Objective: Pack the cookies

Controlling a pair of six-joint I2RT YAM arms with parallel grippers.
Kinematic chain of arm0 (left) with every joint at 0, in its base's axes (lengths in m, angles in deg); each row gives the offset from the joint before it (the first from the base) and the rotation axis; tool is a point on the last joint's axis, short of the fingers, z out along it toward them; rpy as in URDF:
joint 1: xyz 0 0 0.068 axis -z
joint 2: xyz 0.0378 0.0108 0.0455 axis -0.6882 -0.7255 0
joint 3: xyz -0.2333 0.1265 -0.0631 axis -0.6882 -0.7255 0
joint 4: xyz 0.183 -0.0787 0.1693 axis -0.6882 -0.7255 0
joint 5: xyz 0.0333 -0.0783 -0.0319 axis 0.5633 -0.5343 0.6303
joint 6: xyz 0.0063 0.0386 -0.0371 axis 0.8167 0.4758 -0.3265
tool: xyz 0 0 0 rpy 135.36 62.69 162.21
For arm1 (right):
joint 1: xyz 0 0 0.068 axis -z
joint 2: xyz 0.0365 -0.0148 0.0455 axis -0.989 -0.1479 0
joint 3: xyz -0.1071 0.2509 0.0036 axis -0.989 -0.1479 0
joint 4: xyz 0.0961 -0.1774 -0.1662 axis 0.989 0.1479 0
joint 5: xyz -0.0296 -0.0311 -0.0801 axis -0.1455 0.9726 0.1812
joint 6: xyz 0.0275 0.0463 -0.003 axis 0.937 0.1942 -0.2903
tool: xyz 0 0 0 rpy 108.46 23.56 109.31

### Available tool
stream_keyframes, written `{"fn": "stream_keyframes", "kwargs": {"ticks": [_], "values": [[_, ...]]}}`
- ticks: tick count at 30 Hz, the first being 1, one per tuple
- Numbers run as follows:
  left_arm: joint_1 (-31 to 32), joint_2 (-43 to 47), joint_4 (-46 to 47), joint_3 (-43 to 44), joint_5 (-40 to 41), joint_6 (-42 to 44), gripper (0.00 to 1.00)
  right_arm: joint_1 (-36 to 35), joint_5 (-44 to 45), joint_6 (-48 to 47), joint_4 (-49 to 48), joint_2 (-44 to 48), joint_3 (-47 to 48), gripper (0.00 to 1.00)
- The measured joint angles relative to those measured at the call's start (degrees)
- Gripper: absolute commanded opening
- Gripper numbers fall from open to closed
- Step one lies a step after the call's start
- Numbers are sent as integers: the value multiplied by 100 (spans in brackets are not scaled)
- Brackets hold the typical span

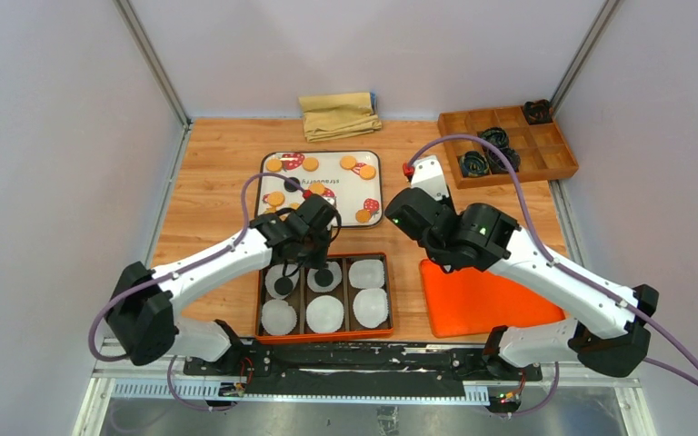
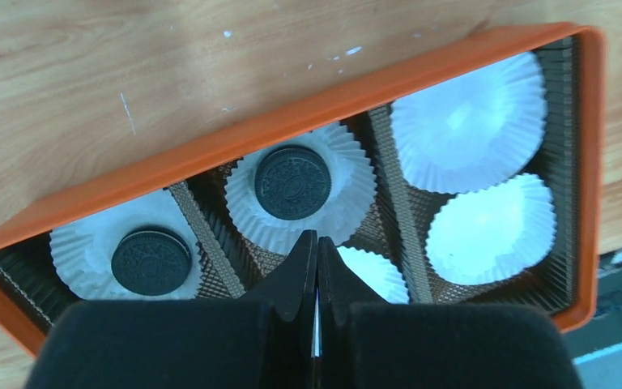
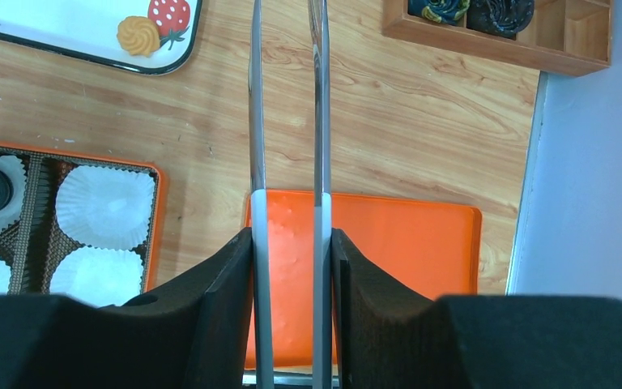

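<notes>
Two black cookies (image 2: 292, 182) (image 2: 151, 261) lie in white paper liners in the back row of the orange box (image 2: 332, 109). My left gripper (image 2: 317, 239) hangs just above that box, shut with nothing between its fingers. From above it sits over the box's middle column (image 1: 324, 259). Several golden-orange cookies (image 1: 274, 165) lie on the white strawberry tray (image 1: 332, 173) behind it. My right gripper (image 3: 290, 239) is shut on metal tongs (image 3: 257, 121), whose two blades run forward past the fingers. It hovers over the wood right of the tray (image 1: 418, 202).
The other liners (image 2: 470, 121) in the box hold nothing. An orange lid (image 1: 482, 300) lies flat to the right of the box. A wooden compartment box (image 1: 545, 154) with dark rolled items stands back right. A folded tan cloth (image 1: 339, 115) lies at the back wall.
</notes>
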Motion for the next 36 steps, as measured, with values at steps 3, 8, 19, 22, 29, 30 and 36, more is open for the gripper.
{"fn": "stream_keyframes", "kwargs": {"ticks": [3,8,19,22,29,30,36], "values": [[7,-315,-22,-48,118,-52,0,61,-35,-2,-66,61,-44,27],[7,-975,127,-46,404,-46,0,118,-120,-24,-192,201,-138,27],[-111,-2059,374,522,791,103,0,181,-278,-168,-501,278,-214,27],[-166,-2114,365,695,859,164,0,216,-321,-234,-586,310,-260,27],[-529,-2262,400,1060,940,348,0,341,-448,-389,-813,306,-295,27],[-608,-2291,409,1078,935,367,0,378,-472,-413,-846,304,-306,27],[-1003,-2586,431,1381,938,527,0,584,-629,-518,-1029,299,-422,27]]}}
